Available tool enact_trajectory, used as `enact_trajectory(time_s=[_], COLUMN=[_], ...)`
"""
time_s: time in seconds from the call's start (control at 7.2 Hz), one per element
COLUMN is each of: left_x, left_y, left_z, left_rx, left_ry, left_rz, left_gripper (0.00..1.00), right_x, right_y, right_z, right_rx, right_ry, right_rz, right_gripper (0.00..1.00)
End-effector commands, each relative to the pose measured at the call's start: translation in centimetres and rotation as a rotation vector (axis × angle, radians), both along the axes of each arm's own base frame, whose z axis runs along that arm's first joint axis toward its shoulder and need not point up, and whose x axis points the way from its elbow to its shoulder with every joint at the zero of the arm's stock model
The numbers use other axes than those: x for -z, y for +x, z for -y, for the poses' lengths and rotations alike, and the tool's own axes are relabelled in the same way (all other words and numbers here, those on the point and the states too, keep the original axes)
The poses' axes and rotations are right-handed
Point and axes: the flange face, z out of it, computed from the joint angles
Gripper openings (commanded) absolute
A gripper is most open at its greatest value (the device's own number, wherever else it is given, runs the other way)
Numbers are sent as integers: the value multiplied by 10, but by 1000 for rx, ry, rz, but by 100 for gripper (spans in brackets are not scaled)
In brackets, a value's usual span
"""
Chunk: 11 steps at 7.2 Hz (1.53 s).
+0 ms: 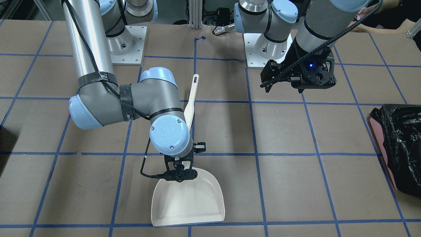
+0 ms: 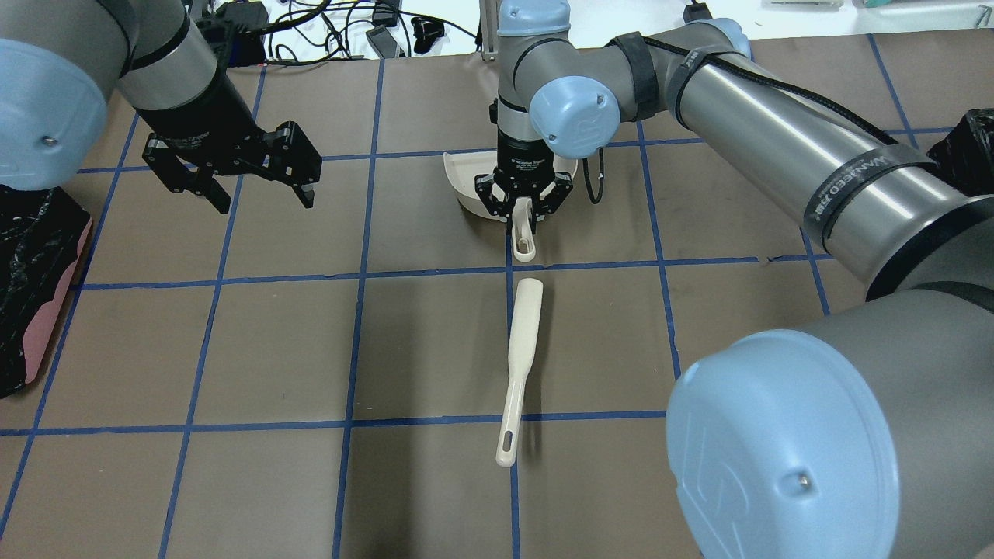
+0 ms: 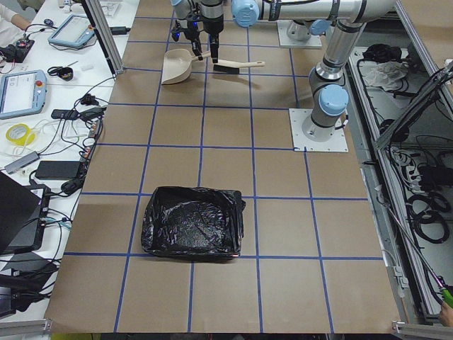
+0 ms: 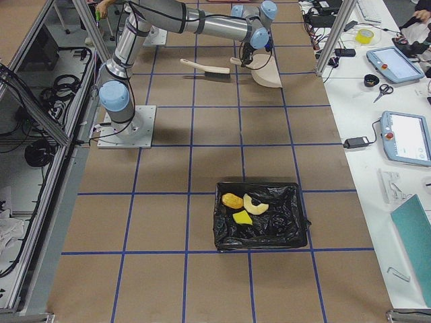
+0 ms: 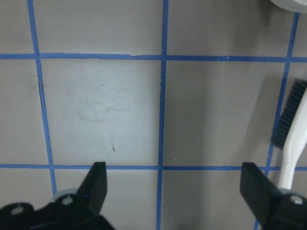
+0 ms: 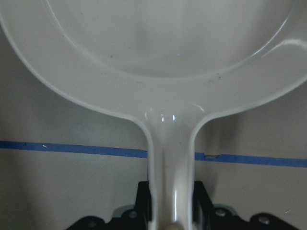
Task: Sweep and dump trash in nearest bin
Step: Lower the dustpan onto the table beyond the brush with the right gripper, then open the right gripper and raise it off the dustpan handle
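The trash, an orange-brown lump, a pale peel and a yellow block, lies inside the black-lined bin in the exterior right view. Only a dark sliver of this bin shows at the overhead view's right edge. My right gripper is shut on the handle of the white dustpan, whose pan is empty and lies on the table. It also shows in the front-facing view. My left gripper is open and empty above the table, apart from everything.
A white brush with dark bristles lies on the table just behind the dustpan handle. A pink bin with a black bag stands at the table's end on my left. Blue tape lines grid the brown tabletop.
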Motion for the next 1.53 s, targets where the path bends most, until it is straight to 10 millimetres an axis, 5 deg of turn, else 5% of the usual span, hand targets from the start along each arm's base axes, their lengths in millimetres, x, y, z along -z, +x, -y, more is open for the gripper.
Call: enact_trajectory(time_s=[0.0, 0.42, 0.83, 0.97, 1.39], left_x=[-3, -5, -7, -6, -9], left_y=[0, 1, 1, 1, 1], left_z=[-4, -5, 0, 6, 11], left_rx=[1, -3, 1, 1, 1], left_ry=[9, 1, -34, -57, -95], left_rz=[3, 8, 5, 5, 6], left_gripper=[100, 100, 100, 100, 100], right_x=[4, -8, -101, -137, -228], right_y=[1, -2, -32, -53, -82], right_z=[-2, 1, -12, -27, -119], right_rx=[36, 60, 76, 78, 66], right_ry=[10, -16, -129, -149, -82], right_rz=[-10, -28, -18, -74, -152], right_gripper=[76, 93, 100, 100, 100])
